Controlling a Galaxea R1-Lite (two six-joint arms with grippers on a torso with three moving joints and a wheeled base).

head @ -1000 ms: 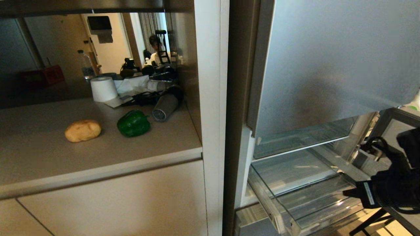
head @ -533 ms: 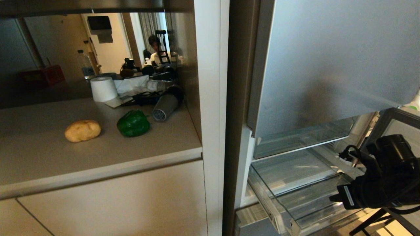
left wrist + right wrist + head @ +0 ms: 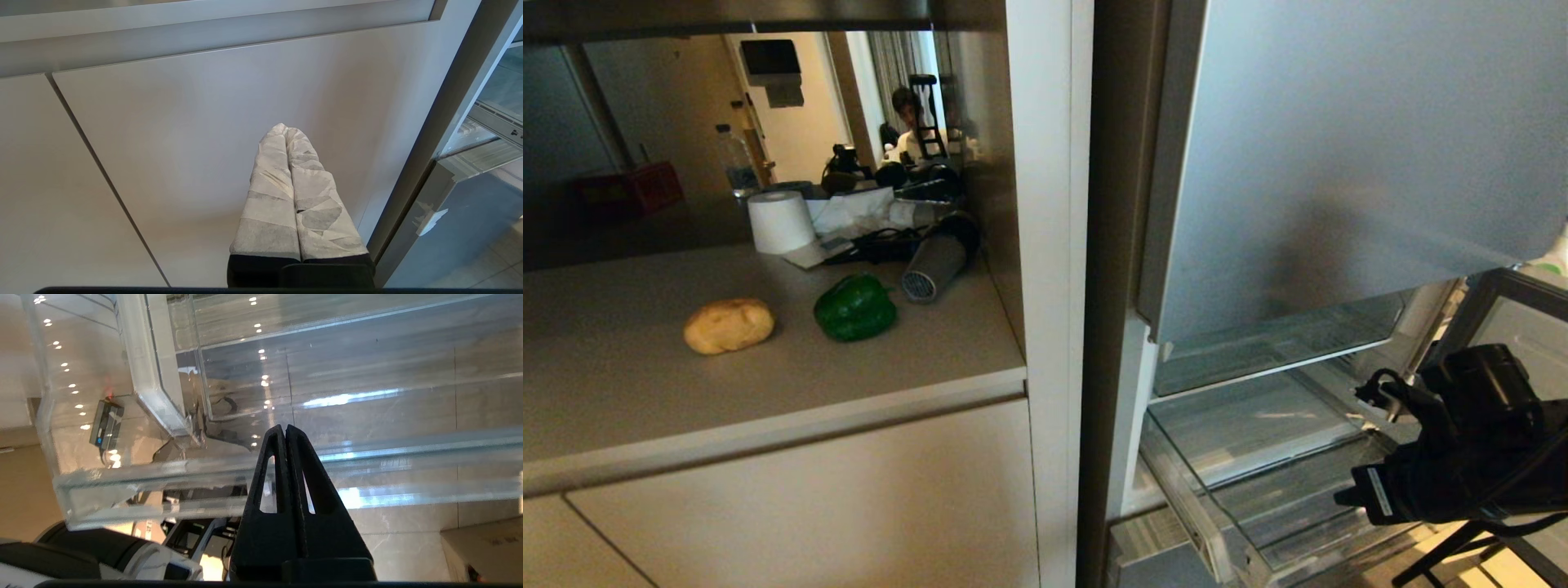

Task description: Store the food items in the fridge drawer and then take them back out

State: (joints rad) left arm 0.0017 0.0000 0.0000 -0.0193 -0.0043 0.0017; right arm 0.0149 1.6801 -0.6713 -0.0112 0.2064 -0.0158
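The food items lie on the beige counter: a tan potato-like lump and, to its right, a glossy green bell pepper. The clear fridge drawer stands pulled out at the fridge's foot, with nothing in it. My right arm hangs over the drawer's front right corner. In the right wrist view, the right gripper is shut and empty, just above the drawer's clear front rim. My left gripper, wrapped in white tape, is shut and empty before a beige cabinet door.
A paper roll and a grey cylindrical appliance stand at the counter's back; a water bottle and a red box show only in the mirror behind it. The grey fridge door rises above a glass shelf. A person shows far behind.
My right arm has swung left and lower, from the picture's right edge to over the drawer's front corner. The food items and the left gripper have not moved.
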